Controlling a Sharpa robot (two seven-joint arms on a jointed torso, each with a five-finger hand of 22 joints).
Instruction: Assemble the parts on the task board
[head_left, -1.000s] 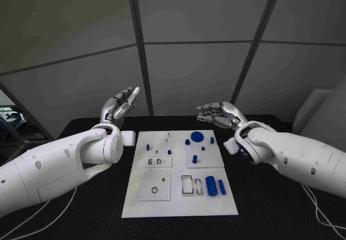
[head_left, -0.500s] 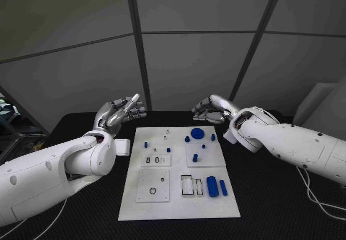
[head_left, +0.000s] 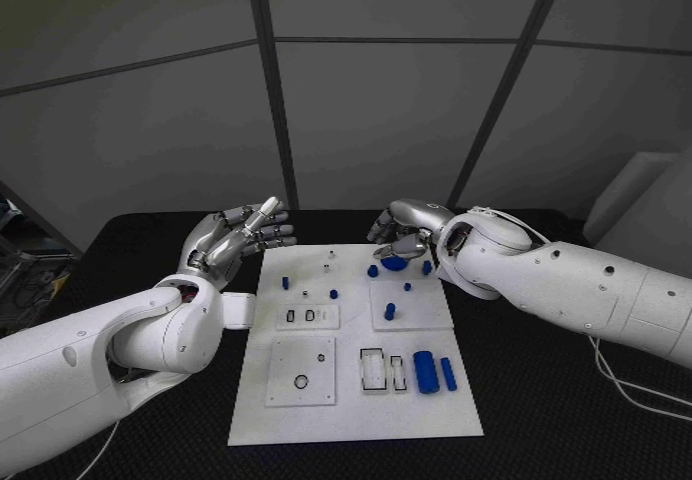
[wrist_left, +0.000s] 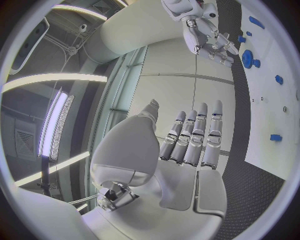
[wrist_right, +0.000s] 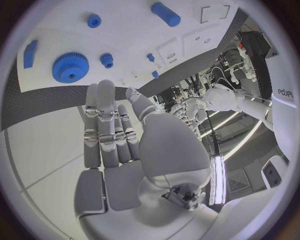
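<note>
- Blue parts sit all over the white task board (head_left: 274, 420) mid-counter; the big blue gear (head_left: 394, 263) lies near the board's far edge, a small gear (wrist_right: 107, 60) just beside it.
- Right hand (head_left: 400, 230) hovers right over that gear, fingers curled, holding nothing.
- My guess: gear pick comes next, so drop straight down and pinch the rim, not the neighbours.
- Left hand (head_left: 231, 238) is off the board's far left corner, fingers apart, empty.
</note>
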